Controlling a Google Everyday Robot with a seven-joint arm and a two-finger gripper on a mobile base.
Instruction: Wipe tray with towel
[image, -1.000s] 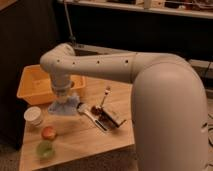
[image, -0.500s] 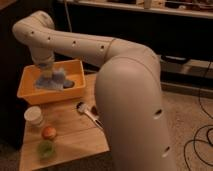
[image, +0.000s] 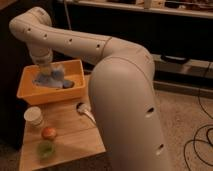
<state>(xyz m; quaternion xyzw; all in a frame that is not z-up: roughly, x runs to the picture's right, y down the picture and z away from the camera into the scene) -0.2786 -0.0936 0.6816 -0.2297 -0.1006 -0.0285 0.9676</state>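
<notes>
The orange-yellow tray (image: 30, 95) sits at the back left of the small wooden table. Above it hangs the pale blue-grey towel (image: 56, 83), bunched. My gripper (image: 43, 70) is over the tray at the towel's left end, shut on the cloth and holding it above the tray floor. The fingertips are buried in the folds. My big white arm sweeps across the frame from the right.
A white cup (image: 34, 116) stands in front of the tray. Nearer the front edge are an orange fruit (image: 48, 132) and a green object (image: 46, 148). A utensil (image: 85, 111) lies by my arm. Dark shelving runs behind; cables lie on the floor at right.
My gripper carried the towel from above the table's middle back and left over the tray and raised it. The view has not shifted with the arm.
</notes>
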